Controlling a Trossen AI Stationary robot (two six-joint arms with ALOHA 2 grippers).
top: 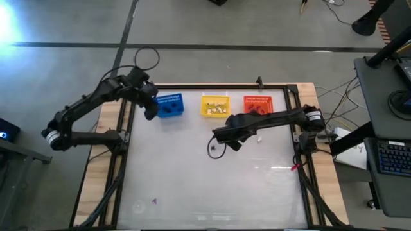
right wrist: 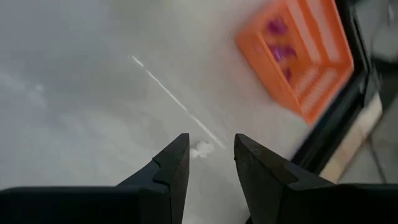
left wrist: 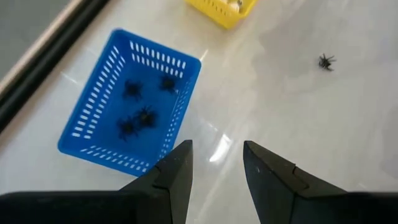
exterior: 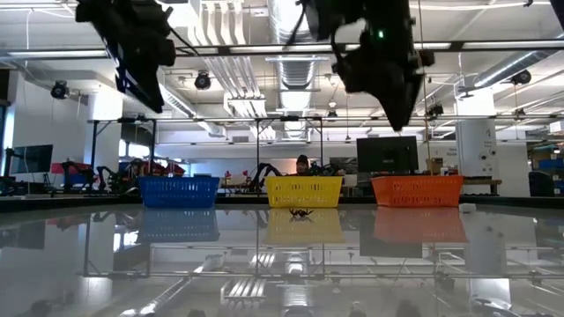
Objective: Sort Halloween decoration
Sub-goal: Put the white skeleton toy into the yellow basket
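Blue plastic marks the basket (left wrist: 130, 112) where four black spider pieces (left wrist: 144, 117) already lie; the left end effector (left wrist: 216, 165) hangs above the bench (top: 257, 186) just beside its near wall, fingers spread and empty. The yellow basket (top: 216, 106) holds whitish pieces and the orange basket (right wrist: 298, 53) purple ones. Still loose are one black spider (top: 212, 148) out on the bench below the yellow basket, a whitish piece (right wrist: 201, 149), and a small purple piece (top: 154, 201) near the front edge. The right end effector (right wrist: 211, 162) hovers over the whitish piece with its fingers parted and nothing between them. The likely trouble is a missed pinch: the piece is far smaller than the fingers, the bench looks glossy and slick, and a descent slightly off centre could flick it away rather than catch it. A clamp begun too high would close on air. The loose spider lies close to the right arm, so a sweep could nudge it. Dropping the whitish piece in the orange basket, the nearer one, would spoil the sort.
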